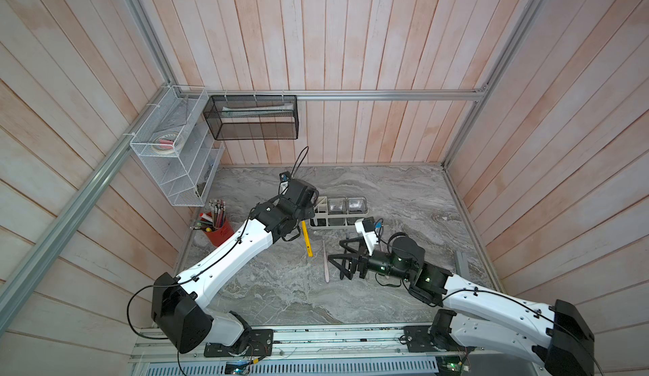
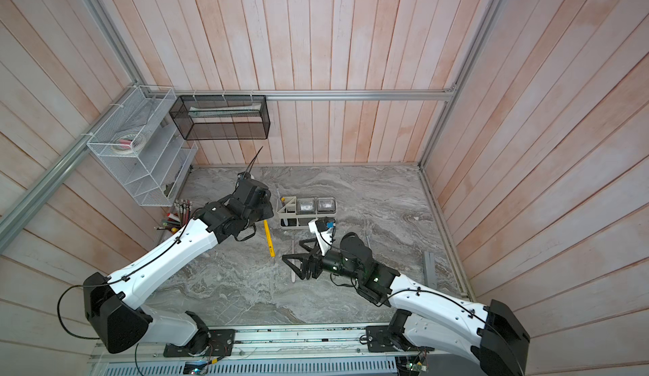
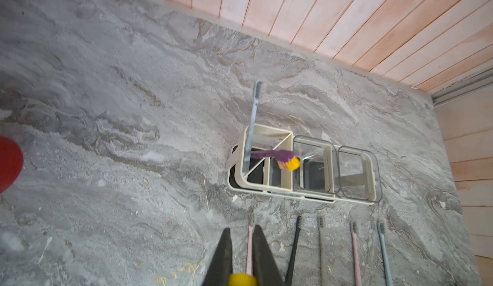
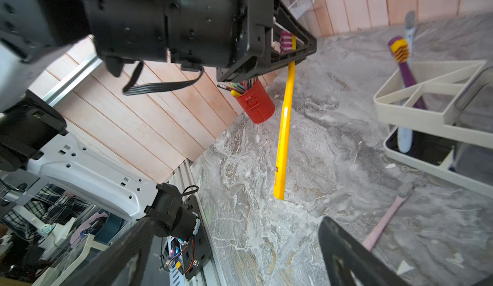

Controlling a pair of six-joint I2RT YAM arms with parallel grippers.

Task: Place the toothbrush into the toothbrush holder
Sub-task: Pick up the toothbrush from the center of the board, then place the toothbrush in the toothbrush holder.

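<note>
My left gripper (image 4: 296,55) is shut on the yellow toothbrush (image 4: 284,137) near its purple-bristled head. The handle slants down, its lower end in the air well above the marble table. In both top views the yellow toothbrush (image 1: 306,239) (image 2: 268,239) sticks out from under the left wrist, just left of the cream toothbrush holder (image 1: 365,212) (image 2: 335,211). The holder (image 3: 266,188) has a blue-grey brush (image 3: 252,121) and a purple brush (image 3: 269,154) standing in its divided section. My right gripper (image 1: 335,250) (image 4: 234,244) is open and empty in front of the holder.
Several toothbrushes lie in a row before the holder, among them a pink one (image 1: 326,262) (image 3: 249,247) and a black one (image 3: 294,244). A red cup of pens (image 1: 219,232) stands at the left wall. White wire shelves (image 1: 175,153) and a black mesh basket (image 1: 253,118) hang on the walls.
</note>
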